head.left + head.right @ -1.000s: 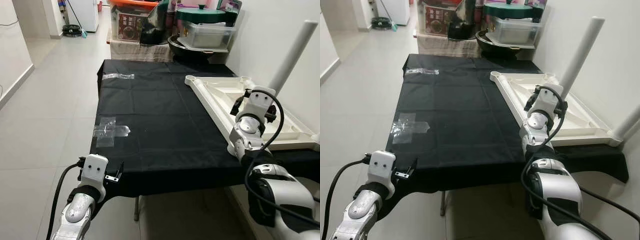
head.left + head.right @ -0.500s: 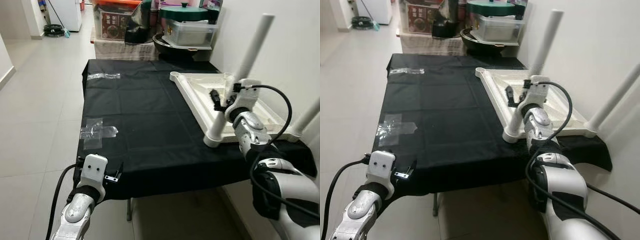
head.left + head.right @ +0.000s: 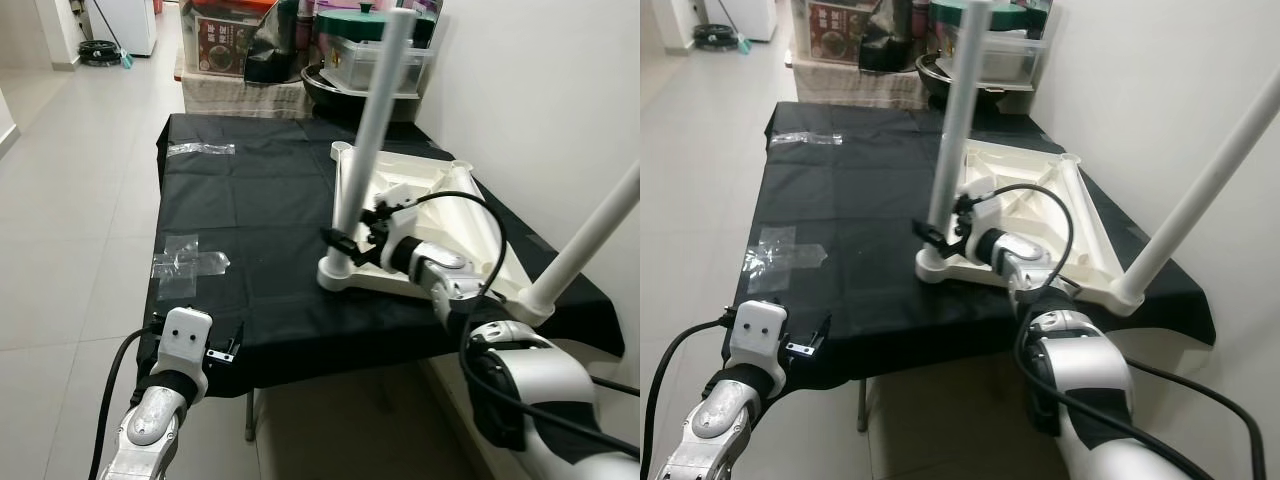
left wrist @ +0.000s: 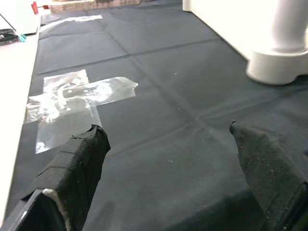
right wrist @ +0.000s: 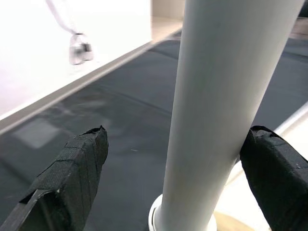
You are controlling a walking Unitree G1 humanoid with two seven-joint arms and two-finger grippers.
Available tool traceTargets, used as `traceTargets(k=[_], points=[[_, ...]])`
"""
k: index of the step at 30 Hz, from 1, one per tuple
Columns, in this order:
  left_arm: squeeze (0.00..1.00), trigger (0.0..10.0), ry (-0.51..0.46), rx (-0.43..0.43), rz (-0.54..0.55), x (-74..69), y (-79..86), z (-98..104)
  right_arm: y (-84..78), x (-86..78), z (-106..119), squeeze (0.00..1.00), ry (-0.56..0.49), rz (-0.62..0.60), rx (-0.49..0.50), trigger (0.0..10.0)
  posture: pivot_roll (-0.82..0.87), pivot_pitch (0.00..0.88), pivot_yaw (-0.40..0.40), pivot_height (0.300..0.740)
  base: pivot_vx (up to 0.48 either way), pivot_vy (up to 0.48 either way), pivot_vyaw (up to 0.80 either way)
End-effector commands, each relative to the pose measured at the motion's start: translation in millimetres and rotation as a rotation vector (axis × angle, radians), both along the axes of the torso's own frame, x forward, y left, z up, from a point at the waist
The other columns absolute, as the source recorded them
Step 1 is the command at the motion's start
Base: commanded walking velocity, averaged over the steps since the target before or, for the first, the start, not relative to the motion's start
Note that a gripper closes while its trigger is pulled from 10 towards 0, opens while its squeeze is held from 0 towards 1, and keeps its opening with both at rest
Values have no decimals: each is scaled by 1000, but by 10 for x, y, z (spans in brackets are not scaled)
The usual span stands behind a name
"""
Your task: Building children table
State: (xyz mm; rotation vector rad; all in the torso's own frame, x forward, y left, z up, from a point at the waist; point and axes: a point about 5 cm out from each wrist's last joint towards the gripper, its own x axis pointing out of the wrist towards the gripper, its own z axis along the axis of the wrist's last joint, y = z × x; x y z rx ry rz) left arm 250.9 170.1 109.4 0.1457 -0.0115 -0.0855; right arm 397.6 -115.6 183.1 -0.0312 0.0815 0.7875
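Since the earlier frame, the right gripper [image 3: 345, 243] has been swung across to the near white leg [image 3: 372, 125] of the upturned children table [image 3: 1045, 215] on the black counter [image 3: 250, 215]; jaws spread around it, unclenched. Two legs are seen fitted upright. Left gripper [image 4: 168, 159] idles, jaws released.

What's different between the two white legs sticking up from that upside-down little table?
The near leg stands at the table's left front corner, with the right end effector open around its base. The far leg rises at the right corner, leaning outward, nothing near it. Both are plain white tubes.
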Motion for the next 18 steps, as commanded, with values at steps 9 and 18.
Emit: traceTargets(k=[9, 18], points=[[0, 10000, 16, 15, 1, -2, -13, -43, -88, -13, -34, 0, -18, -6, -39, 10000, 118, 0, -164, 740, 0, 0, 0], [0, 10000, 18, 13, -10, 16, -38, -45, -23, 72, 90, 0, -49, -165, 35, 10000, 114, 0, -158, 740, 0, 0, 0]])
